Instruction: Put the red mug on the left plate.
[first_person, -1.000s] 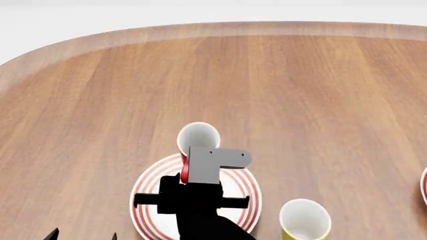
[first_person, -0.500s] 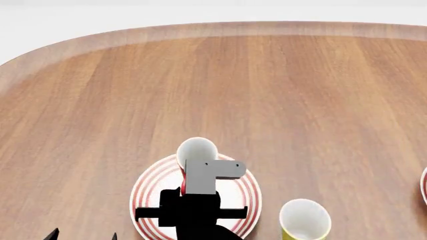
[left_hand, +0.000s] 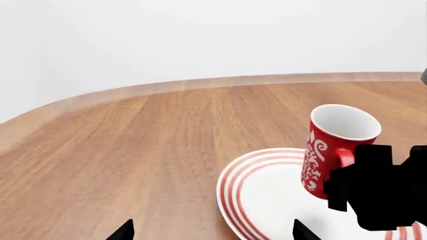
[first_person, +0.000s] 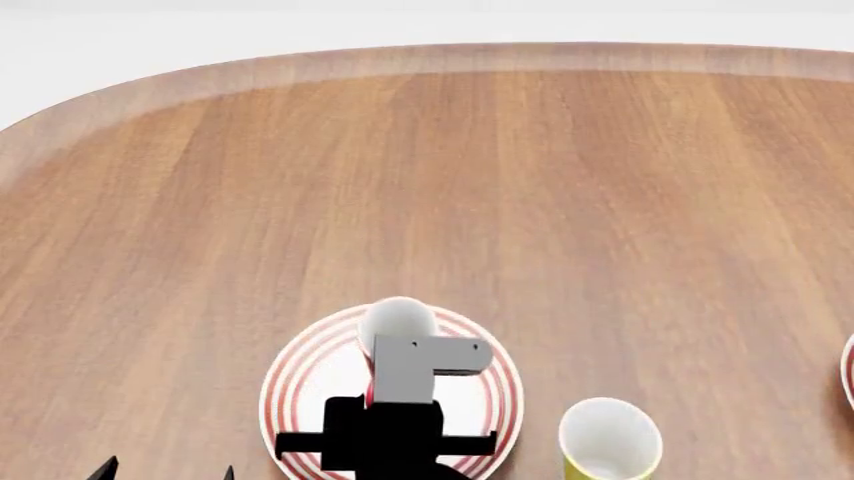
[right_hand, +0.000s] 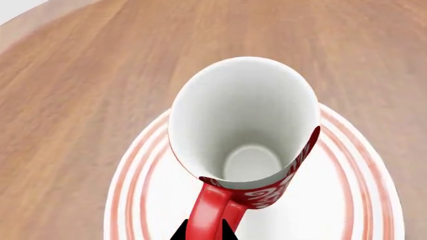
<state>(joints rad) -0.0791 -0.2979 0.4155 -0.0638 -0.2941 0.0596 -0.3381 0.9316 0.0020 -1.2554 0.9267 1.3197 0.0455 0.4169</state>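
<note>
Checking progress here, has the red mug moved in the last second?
Yes. In the head view the red mug has come toward the robot, from beyond the ringed plate's far rim to over the plate.

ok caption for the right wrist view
Right gripper holding the red mug by its handle above the left plate.

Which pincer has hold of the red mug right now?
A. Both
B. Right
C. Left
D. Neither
B. The right pincer grips the red mug by its handle above the left plate; the left pincer sits apart, open and empty.
</note>
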